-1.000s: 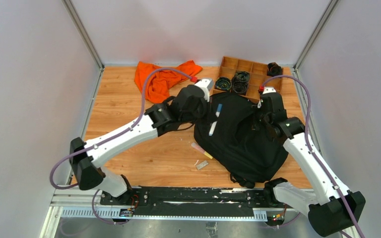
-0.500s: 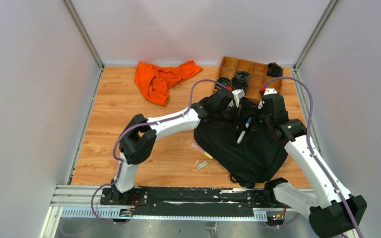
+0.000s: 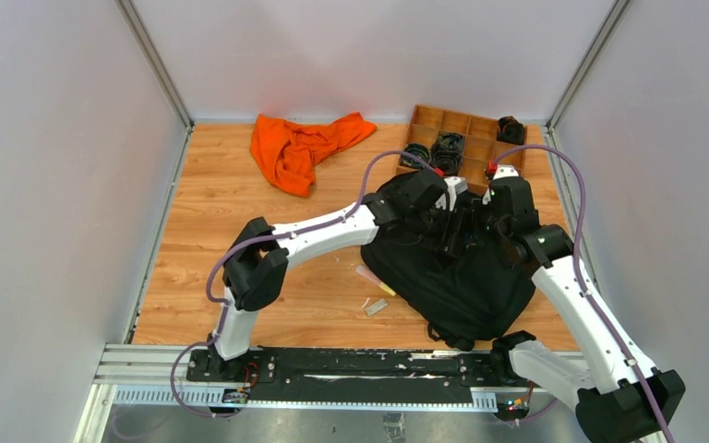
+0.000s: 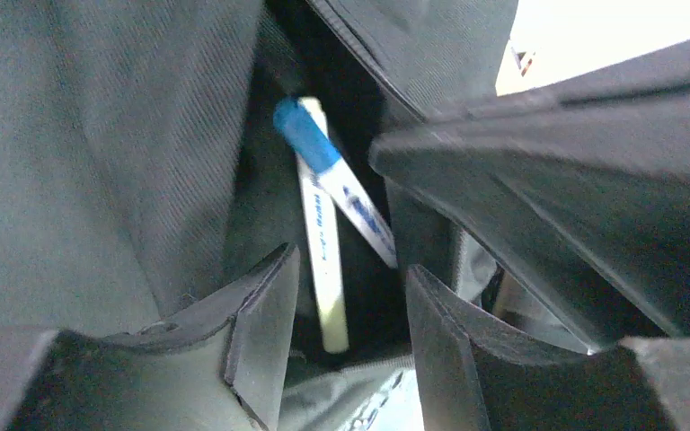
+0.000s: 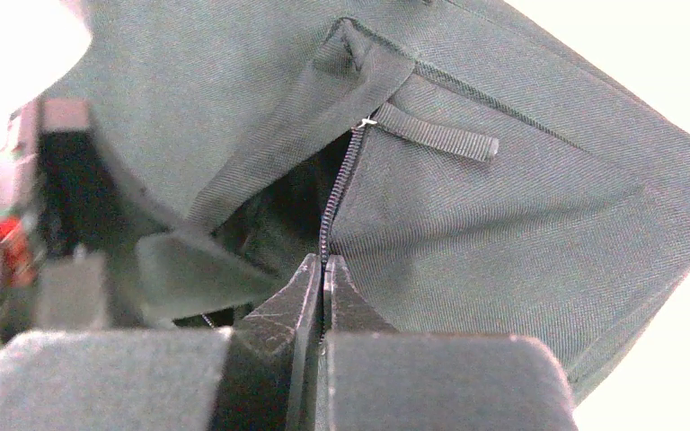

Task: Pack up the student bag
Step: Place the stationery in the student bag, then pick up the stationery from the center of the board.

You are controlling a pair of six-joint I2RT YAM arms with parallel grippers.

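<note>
Top: student bag (image 3: 462, 277) centre-right, top edge near wooden tray (image 3: 429, 118); orange cloth (image 3: 300, 148) upper left, well apart.
Left wrist: left gripper (image 4: 349, 265) jaws apart, empty; two markers (image 4: 328, 193) beyond in the bag's opening, print unreadable.
Right wrist: right gripper (image 5: 323, 265) pinched tight on the bag's zipper edge.

Each arm consists of white, rounded link shells joined by black joint housings. On the left arm (image 3: 318, 235) a large black housing (image 3: 254, 274) sits at the elbow. The right arm (image 3: 577, 300) has a comparable black block (image 3: 623, 413) at its lower end.

A lavender cable (image 3: 369, 171) runs externally along the left arm to a red connector (image 3: 439, 172) at the wrist. The right arm carries a matching cable (image 3: 574, 185) and red connector (image 3: 491, 168).

The left gripper (image 4: 346, 274) has matte black, wedge-shaped fingers (image 4: 256, 332) with flat inner faces. The fingers (image 5: 274, 328) of the right gripper (image 5: 323, 269) are the same colour and form.

Both bases mount on a black plate (image 3: 351, 362).
</note>
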